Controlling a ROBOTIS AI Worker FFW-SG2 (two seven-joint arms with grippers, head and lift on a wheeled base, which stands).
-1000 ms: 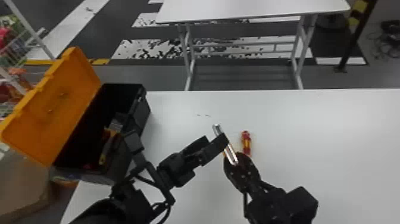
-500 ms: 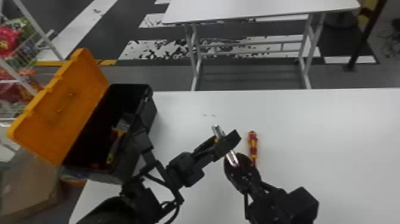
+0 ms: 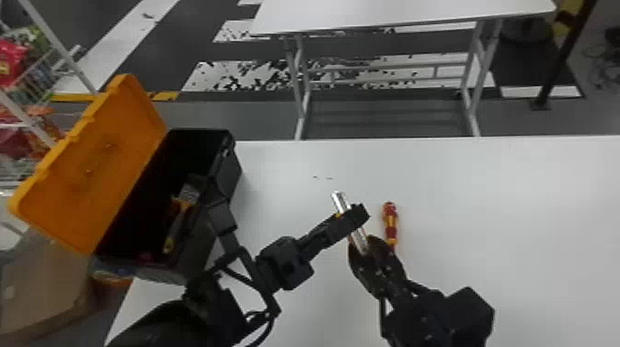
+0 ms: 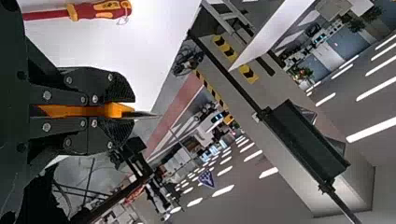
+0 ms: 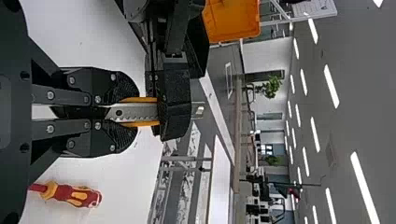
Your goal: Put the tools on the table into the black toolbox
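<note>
1. The left gripper is above the surface, to the right of the toolbox. Its fingers are nearly closed, pressed on either side of the middle of a silver and orange tool.
2. The right gripper is just nearer than the left one, at the tool's near end. Its fingers are drawn almost together, with that end between their tips.
3. The tool slants between the two grippers, its silver far end sticking out past the left gripper's fingers. A row of notches and a round hole show along its metal in the right wrist view.
4. A red and yellow screwdriver lies on the surface to the right of the held tool, its handle end pointing far and its near part running behind the right gripper.
5. The black toolbox stands at the left of the surface, its orange lid open to the left.
6. Inside the toolbox are a grey piece and a yellow and dark item, partly in shadow; I cannot tell exactly what they are.
</note>
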